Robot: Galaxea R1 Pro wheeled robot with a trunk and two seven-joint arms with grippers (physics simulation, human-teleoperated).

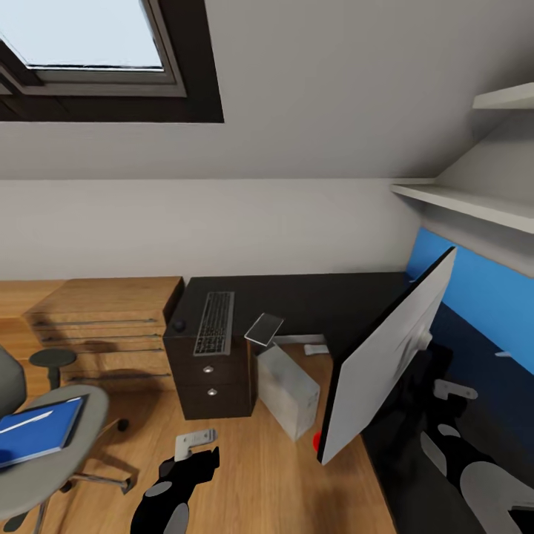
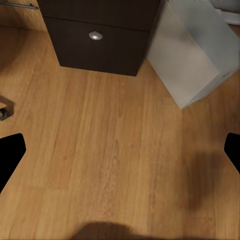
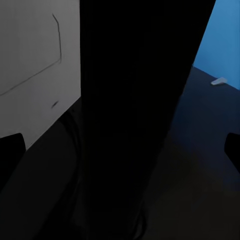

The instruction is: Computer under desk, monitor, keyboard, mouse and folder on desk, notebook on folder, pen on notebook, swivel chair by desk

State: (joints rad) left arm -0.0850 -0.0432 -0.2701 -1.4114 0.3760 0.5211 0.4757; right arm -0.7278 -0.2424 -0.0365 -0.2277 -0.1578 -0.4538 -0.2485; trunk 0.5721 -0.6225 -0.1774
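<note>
A: Entry, head view. Large thin flat monitor (image 1: pixel 386 356), pale grey back toward camera, tilted steeply, its lower corner with a small red dot (image 1: pixel 317 442) seen against the light wood floor (image 1: pixel 282 482). It stands on the long black-topped surface (image 1: pixel 319 297) with the bright blue back panel (image 1: pixel 475 289).

B: Items on the surface?

A: Slim silver-grey keyboard with dark keys (image 1: pixel 214 322) lies over the dark drawer cabinet (image 1: pixel 211 374). Small dark rounded mouse (image 1: pixel 179 325) just beside it, at the edge. Small pale grey notebook (image 1: pixel 264 328) overhangs the front edge, tilted.

B: Tower?

A: Light grey-white boxy computer (image 1: pixel 289 391) stands on the floor, beside the drawer cabinet, partly under the surface.

B: Chair?

A: Grey upholstered swivel chair (image 1: pixel 81 415) well apart from the surface; flat bright blue folder (image 1: pixel 37 430) lies on its seat, with a thin pale stick on it, possibly the pen (image 1: pixel 26 423).

B: Pincers?

A: Left pincer (image 2: pixel 120 155): fingers spread wide, nothing between them, hanging over bare floor near the cabinet and tower. Right pincer (image 3: pixel 120 150): fingertips spread wide at the frame edges, close to the monitor's dark stand (image 3: pixel 140 100); contact cannot be told.
</note>
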